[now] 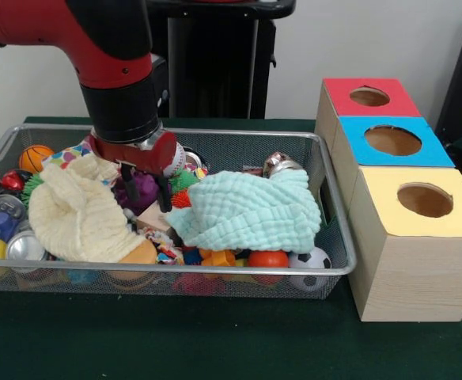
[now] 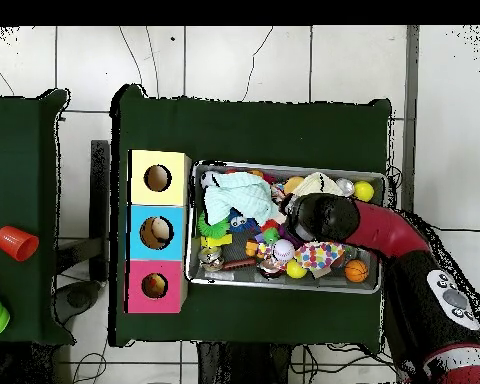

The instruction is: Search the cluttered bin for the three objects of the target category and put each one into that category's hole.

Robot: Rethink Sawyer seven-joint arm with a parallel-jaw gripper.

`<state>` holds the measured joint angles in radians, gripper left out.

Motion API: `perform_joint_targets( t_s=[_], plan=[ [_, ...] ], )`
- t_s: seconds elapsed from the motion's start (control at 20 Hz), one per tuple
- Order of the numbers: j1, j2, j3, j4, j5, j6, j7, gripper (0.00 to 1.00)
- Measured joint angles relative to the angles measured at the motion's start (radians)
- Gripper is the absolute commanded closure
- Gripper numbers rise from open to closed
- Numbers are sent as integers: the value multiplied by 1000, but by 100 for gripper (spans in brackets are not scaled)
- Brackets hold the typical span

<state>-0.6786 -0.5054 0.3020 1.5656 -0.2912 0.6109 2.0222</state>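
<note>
Below, front view: the gripper [image 1: 144, 184] reaches into the wire-mesh bin [image 1: 335, 237], its long axis running left to right; black fingers [image 1: 126, 178] hang spread over a purple toy [image 1: 140, 188], between a cream knitted cloth [image 1: 77, 214] and a quilted mint cloth [image 1: 251, 210]. Wooden boxes with round holes stand just right: red [image 1: 369, 97], blue [image 1: 393, 141], yellow [image 1: 425, 200].

Overhead view: the bin [image 2: 376, 178] lies on the green worktop [image 2: 254, 125]; the arm [image 2: 384, 232] hides the fingers.

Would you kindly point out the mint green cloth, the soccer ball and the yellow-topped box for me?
mint green cloth [image 1: 251, 210], front view, middle of its folded top.
soccer ball [image 1: 316, 259], front view, its visible upper part behind the bin rim.
yellow-topped box [image 1: 389, 207], front view, bare yellow top left of the hole.
</note>
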Motion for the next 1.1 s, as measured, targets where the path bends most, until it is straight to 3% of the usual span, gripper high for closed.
perform_joint_targets(
  t_s=[0.5,0.9,1.1],
  plan=[
    [-43,55,16,-16,-62,-5,0,0],
    [-50,135,54,-134,-105,32,0,0],
    [-47,167,85,-213,-125,131,-1,0]
  ],
)
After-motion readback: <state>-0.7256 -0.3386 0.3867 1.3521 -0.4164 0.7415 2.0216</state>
